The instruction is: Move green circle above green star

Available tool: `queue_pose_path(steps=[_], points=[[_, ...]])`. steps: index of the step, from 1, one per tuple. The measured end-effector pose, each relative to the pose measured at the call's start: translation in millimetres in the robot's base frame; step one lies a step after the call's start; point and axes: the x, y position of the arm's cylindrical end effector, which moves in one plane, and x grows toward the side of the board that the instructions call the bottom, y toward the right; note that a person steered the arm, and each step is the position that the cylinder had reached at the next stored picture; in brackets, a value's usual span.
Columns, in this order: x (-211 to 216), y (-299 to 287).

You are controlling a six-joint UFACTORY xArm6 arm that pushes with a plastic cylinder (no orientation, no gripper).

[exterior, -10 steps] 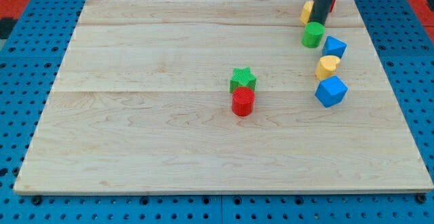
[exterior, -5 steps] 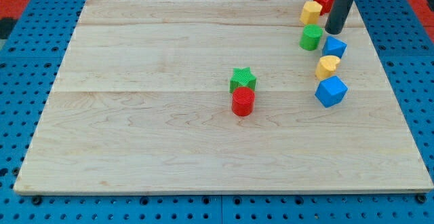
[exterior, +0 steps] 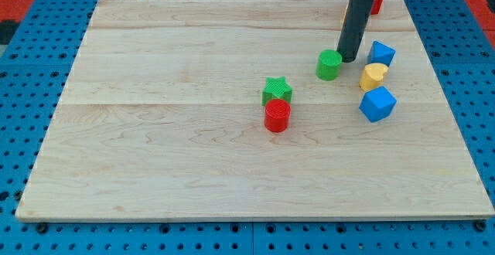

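no claw here, so nothing spreads or pinches: my tip [exterior: 348, 59] (a bare rod end) touches the green circle [exterior: 329, 65] on its right. nearer the view's bottom sits the green star [exterior: 276, 90]; the circle lies up-right of it, partway there, needing further leftward pushing.

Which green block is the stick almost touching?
The green circle. My tip sits right beside it on the view's right. The green star is farther off to the lower left, next to the red cylinder.
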Motion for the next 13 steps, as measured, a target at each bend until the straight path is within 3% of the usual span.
queue_pose_path(steps=[3,7,13], points=[[35,-56],[62,-57],[30,-80]])
